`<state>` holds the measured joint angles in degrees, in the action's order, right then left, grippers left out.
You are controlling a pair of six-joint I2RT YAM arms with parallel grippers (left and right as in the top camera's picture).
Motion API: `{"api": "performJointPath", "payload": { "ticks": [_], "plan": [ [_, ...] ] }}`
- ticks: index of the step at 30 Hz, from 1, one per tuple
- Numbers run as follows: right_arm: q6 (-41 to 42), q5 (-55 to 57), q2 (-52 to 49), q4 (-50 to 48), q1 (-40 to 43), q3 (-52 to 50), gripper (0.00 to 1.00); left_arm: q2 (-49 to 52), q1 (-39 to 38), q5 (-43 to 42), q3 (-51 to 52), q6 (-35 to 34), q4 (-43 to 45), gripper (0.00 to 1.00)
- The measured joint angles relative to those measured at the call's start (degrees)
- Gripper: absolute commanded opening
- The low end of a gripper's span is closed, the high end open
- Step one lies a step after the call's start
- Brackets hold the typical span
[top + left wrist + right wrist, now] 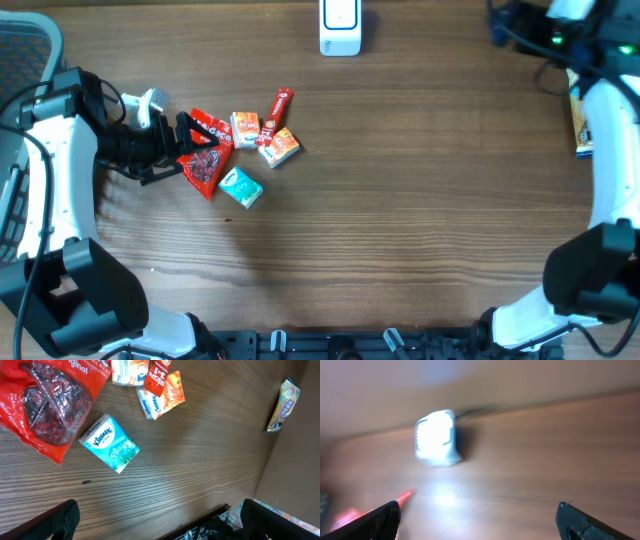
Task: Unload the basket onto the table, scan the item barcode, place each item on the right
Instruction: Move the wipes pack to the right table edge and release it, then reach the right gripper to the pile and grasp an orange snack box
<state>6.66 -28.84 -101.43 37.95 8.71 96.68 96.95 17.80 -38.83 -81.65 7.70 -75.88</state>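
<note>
plainly, open left hand (188,146) hovers near the red packet (207,166).

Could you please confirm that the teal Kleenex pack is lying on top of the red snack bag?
Not quite. The teal Kleenex pack is not on top of the red snack bag. It lies flat on the wooden table just beside the bag's edge. The left wrist view shows this most clearly.

Stretching out in brown wood grain: the counter (420,220). Lying near its right edge, well apart from everything else: a yellow printed packet (283,404). Showing at the top-left corner of the overhead view: a grey plastic basket.
</note>
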Motion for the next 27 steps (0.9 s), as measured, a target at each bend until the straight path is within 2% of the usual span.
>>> {"api": "performJointPath", "payload": {
  "ticks": [6,15,19,27],
  "plan": [
    [8.7,-6.6,-1.2,2.8,-13.9,-3.3,0.95,0.0,0.0,0.7,0.0,0.0,0.0,1.0],
    [23.5,-1.9,-10.2,-0.8,-34.4,-7.8,0.92,0.0,0.0,1.3,0.0,0.0,0.0,1.0],
    [27.8,0.2,-12.2,-1.6,-39.3,-8.0,0.8,0.0,0.0,1.3,0.0,0.0,0.0,1.0],
    [41.9,10.2,-12.3,-1.2,-45.2,-8.0,0.75,0.0,0.0,1.3,0.0,0.0,0.0,1.0]
  ]
}}
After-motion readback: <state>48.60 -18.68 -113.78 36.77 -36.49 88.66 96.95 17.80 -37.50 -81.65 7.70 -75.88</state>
